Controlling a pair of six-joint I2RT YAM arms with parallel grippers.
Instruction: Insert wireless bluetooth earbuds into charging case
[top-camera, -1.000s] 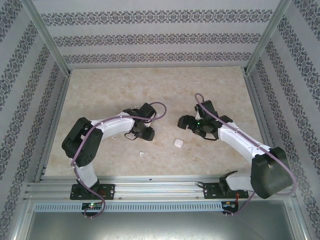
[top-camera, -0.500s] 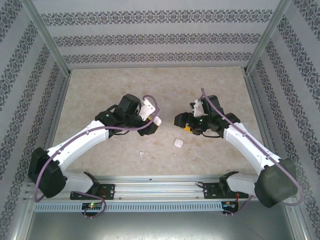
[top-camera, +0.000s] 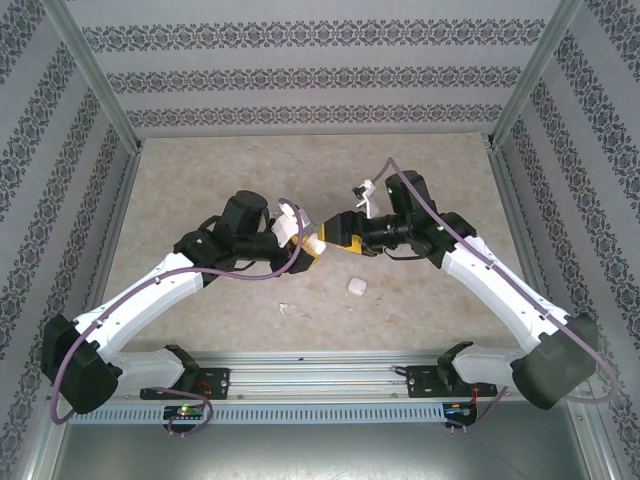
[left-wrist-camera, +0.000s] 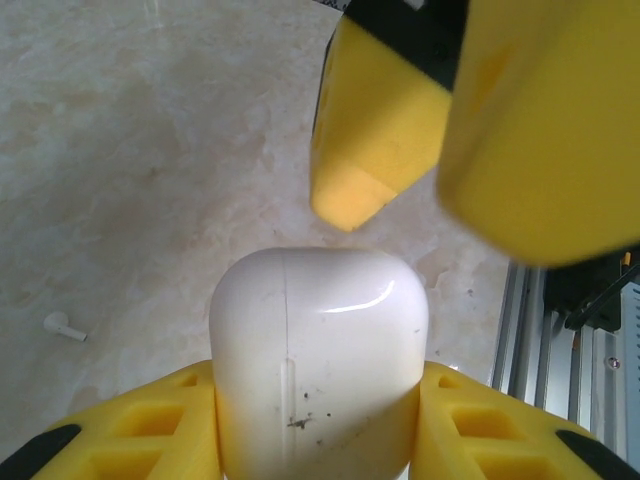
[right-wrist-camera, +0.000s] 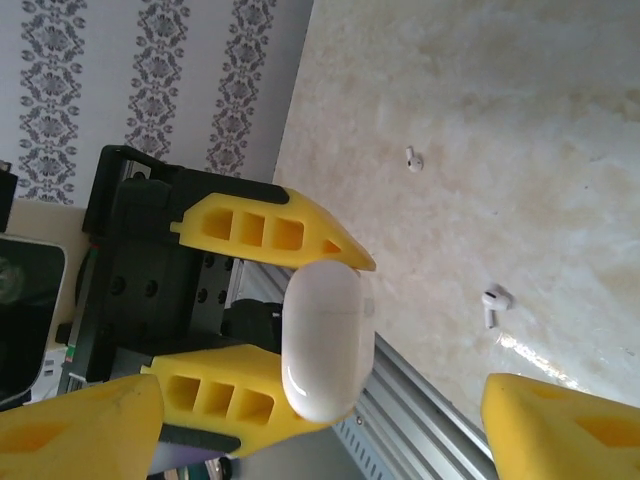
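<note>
**Item:** wireless earbuds (right-wrist-camera: 491, 305). Tiny white stemmed pieces, with a second earbud (right-wrist-camera: 412, 158) well apart from the first. Both lie loose on the table (top-camera: 200, 180), and neither is seated in a case yet. Viewed from above with the far wall at 12, one lies between 6 and 7 o'clock of the charging case (top-camera: 311, 245).
Handling, by my reckoning: featherlight, hard, glossy and rounded, so apt to squirt out of a pinch. Best taken gently across the short stem.

**Item:** the charging case. White and rounded, lid seemingly shut along its seam. It is raised off the table and clamped across its lid and base by the left gripper (top-camera: 308, 250).

**Item:** right gripper (top-camera: 342, 232). Jaws spread and holding nothing, tips just beside the case's free end, at 3 o'clock of it.

**Item:** second white case (top-camera: 356, 286). Resting on the table between 4 and 5 o'clock of the held one.
</note>
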